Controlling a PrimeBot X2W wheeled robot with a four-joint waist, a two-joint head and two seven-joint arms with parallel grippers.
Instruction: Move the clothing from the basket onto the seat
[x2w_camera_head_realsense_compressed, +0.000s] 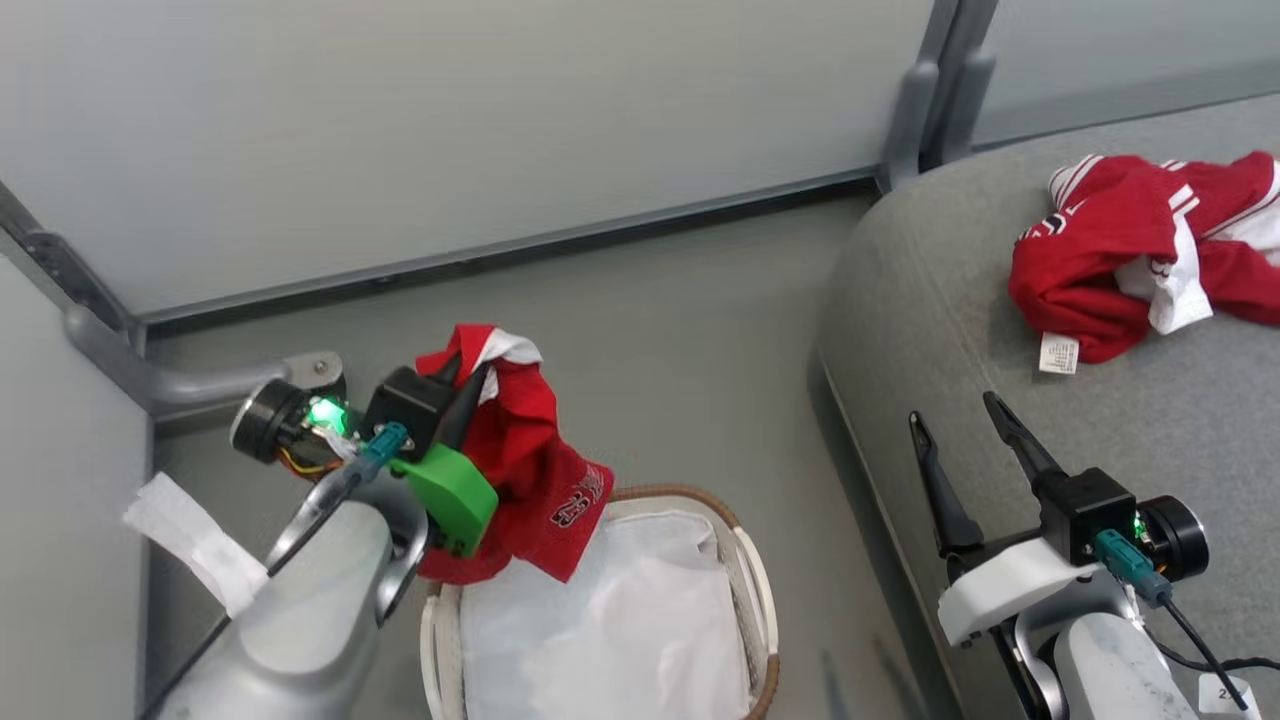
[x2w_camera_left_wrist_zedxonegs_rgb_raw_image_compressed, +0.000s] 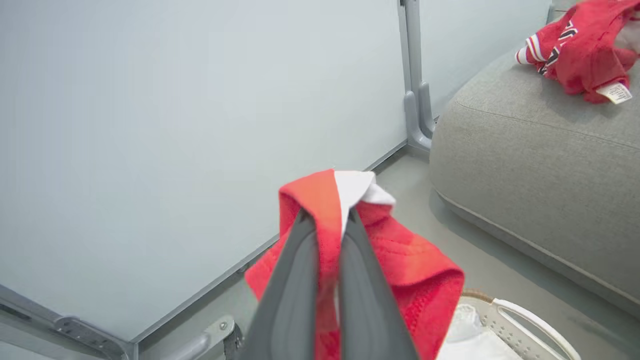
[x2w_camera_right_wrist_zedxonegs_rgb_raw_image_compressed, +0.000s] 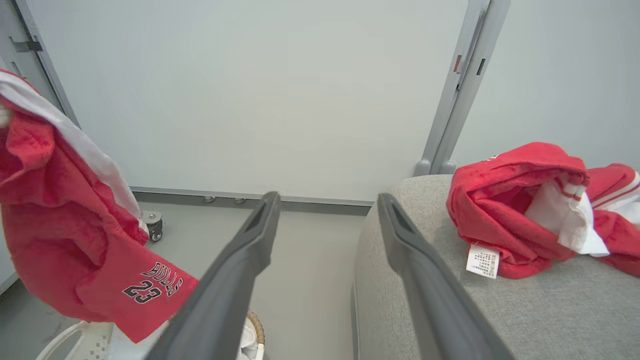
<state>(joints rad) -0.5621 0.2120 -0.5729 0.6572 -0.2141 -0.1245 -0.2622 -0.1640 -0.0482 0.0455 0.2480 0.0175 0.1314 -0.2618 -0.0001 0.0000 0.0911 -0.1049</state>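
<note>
The left pincer (x2w_camera_head_realsense_compressed: 462, 378) is clamped on a fold of one red mesh garment (x2w_camera_head_realsense_compressed: 530, 470). White trim pokes out above the fingertips, "BULLS 23" is printed in black-and-white near the hanging hem, and the cloth dangles over the left rim of the basket (x2w_camera_head_realsense_compressed: 757, 590) with its white liner (x2w_camera_head_realsense_compressed: 620, 620). The other red garment (x2w_camera_head_realsense_compressed: 1100, 240) lies crumpled on the grey seat (x2w_camera_head_realsense_compressed: 940, 300), showing white stripes and a white care tag (x2w_camera_head_realsense_compressed: 1058, 353), while the right pincer (x2w_camera_head_realsense_compressed: 952, 408) stands wide and empty over the seat's near edge.
</note>
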